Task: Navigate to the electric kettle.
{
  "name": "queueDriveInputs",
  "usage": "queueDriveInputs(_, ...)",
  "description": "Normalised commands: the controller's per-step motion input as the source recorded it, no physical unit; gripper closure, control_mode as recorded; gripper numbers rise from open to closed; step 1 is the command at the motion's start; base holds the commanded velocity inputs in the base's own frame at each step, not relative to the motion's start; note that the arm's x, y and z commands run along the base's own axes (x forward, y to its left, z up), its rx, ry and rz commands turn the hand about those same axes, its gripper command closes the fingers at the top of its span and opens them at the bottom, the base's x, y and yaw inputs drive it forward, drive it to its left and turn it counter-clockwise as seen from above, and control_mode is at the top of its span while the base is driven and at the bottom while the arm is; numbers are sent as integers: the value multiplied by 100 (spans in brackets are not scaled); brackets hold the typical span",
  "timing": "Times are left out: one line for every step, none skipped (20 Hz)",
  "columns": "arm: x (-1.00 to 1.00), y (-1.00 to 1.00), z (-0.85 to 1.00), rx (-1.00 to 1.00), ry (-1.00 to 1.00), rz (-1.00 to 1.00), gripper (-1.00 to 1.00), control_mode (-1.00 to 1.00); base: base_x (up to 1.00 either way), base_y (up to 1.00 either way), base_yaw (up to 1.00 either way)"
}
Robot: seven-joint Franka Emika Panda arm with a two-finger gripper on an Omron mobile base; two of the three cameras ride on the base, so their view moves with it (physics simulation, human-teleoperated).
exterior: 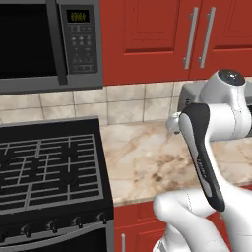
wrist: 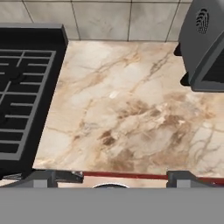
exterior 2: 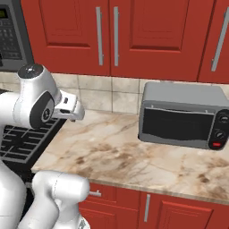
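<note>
The electric kettle is out of view. My arm is folded in front of the base, and its hand (exterior 2: pixel 68 107) hangs above the marble counter (exterior 2: pixel 120 152) between the stove and a toaster oven. In the hand view my gripper (wrist: pixel 118 177) looks down on bare counter; its two fingertips (wrist: pixel 57 176) stand far apart with nothing between them, so it is open.
A black gas stove (exterior: pixel 47 167) is on the left, with a microwave (exterior: pixel 49 44) above it. A grey toaster oven (exterior 2: pixel 183 116) sits at the right of the counter against the tiled wall. Red cabinets (exterior 2: pixel 112 36) hang overhead.
</note>
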Motion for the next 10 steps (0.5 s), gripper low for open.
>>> queueDriveInputs(0, 0, 0, 0, 0, 0, -100, 100, -59, 23, 20)
queueDriveInputs(0, 0, 0, 0, 0, 0, -100, 100, -65, 37, 33)
queueDriveInputs(0, 0, 0, 0, 0, 0, -100, 100, -65, 36, 44)
queueDriveInputs(0, 0, 0, 0, 0, 0, -100, 100, -67, 32, 54)
queueDriveInputs(0, 0, 0, 0, 0, 0, -100, 100, -67, 36, 59)
queueDriveInputs(0, 0, 0, 0, 0, 0, -100, 100, -67, 36, 59)
queueDriveInputs(0, 0, 0, 0, 0, 0, -100, 100, -66, 38, 66)
queueDriveInputs(0, 0, 0, 0, 0, 0, -100, 100, -72, 43, 72)
queueDriveInputs(0, 0, 0, 0, 0, 0, -100, 100, -72, 46, 72)
queueDriveInputs(0, 0, 0, 0, 0, 0, -100, 100, -67, 49, 74)
